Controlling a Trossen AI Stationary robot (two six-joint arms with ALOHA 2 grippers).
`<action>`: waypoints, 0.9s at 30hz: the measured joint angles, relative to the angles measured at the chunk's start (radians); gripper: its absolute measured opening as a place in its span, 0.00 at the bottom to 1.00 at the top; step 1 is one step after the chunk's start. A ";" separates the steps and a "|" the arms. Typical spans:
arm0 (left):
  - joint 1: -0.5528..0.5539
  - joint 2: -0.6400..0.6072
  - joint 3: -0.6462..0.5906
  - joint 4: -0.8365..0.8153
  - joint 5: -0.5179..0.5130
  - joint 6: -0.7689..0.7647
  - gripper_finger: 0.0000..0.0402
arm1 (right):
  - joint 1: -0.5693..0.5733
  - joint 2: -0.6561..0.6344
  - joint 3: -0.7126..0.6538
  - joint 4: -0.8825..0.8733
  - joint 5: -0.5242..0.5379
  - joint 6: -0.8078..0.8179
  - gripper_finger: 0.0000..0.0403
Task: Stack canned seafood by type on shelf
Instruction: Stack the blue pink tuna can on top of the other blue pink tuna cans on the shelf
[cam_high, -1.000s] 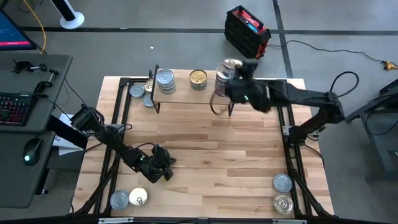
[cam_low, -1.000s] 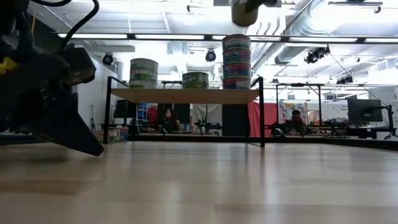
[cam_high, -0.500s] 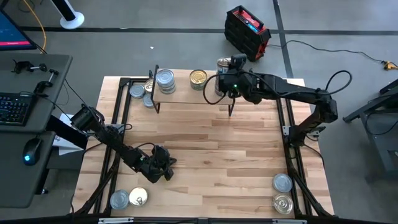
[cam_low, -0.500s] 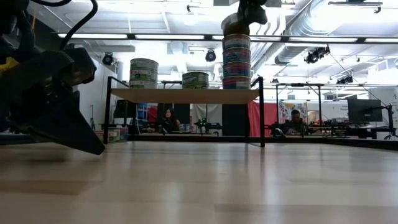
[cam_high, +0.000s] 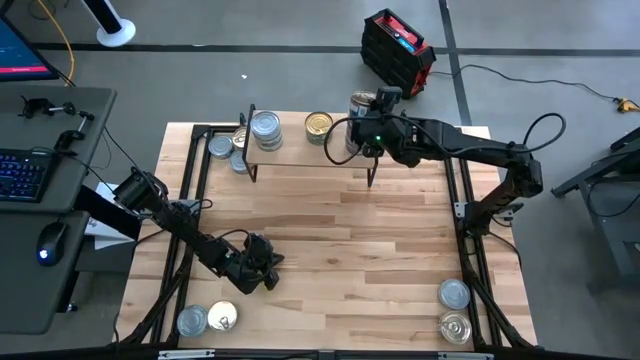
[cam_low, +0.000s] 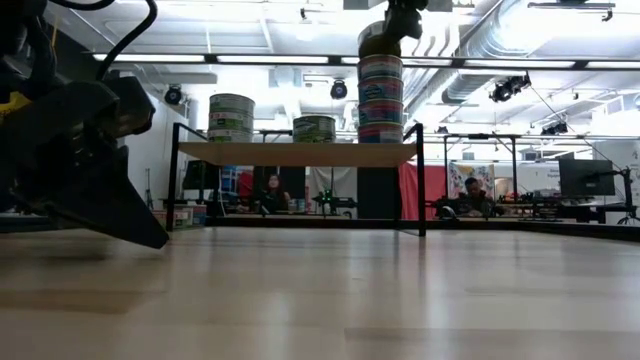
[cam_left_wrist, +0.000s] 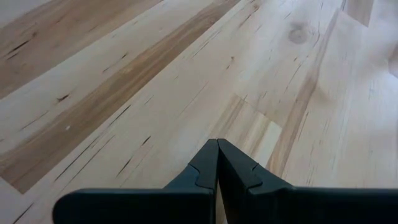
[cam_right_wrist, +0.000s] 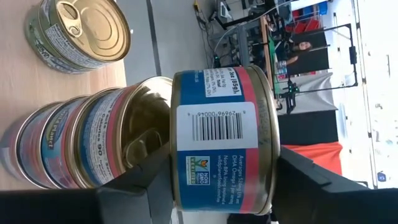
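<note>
The right gripper (cam_high: 368, 108) is sitting over the right end of the shelf (cam_high: 300, 152), fingers clamped on a tin (cam_right_wrist: 221, 140) with a red-and-blue label and a barcode. From the wrist view that tin is hanging just past the top of the stack (cam_right_wrist: 87, 140) of matching tins, whose top one shows a gold pull-tab lid; I can't tell if they're touching yet. In the low view the held tin (cam_low: 377, 38) is right above the stack (cam_low: 380, 98), at the right end of the board.

Compared with a second ago, the arm has moved in a little: back then the tin was floating slightly higher and a bit off to the side of the stack, now it's lined up over it and a little lower. Half a second ago it was nearly in the same spot, so it's barely moving now.

Rest of the shelf is unchanged: a gold-lid tin (cam_high: 318, 126) in the middle, a silver-lid stack (cam_high: 265, 129) at the left end. More tins are lying beside the shelf's left end (cam_high: 221, 147), and pairs are waiting at the front left (cam_high: 192, 320) and front right (cam_high: 454, 293) corners of the table (cam_high: 350, 250).

The left gripper (cam_high: 262, 268) is parked low over the table near the front left, fingers (cam_left_wrist: 208, 165) pressed together, holding nothing, same as before.
</note>
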 joint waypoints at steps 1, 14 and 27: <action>0.000 0.000 0.000 0.000 0.000 0.000 0.00 | 0.000 0.000 0.000 -0.001 0.000 0.000 0.49; 0.000 0.000 0.001 -0.001 0.000 0.001 0.00 | 0.002 -0.002 0.000 -0.014 -0.059 0.001 0.51; 0.000 0.000 0.001 -0.006 0.000 0.001 0.00 | 0.003 -0.002 0.000 -0.054 -0.086 0.062 0.77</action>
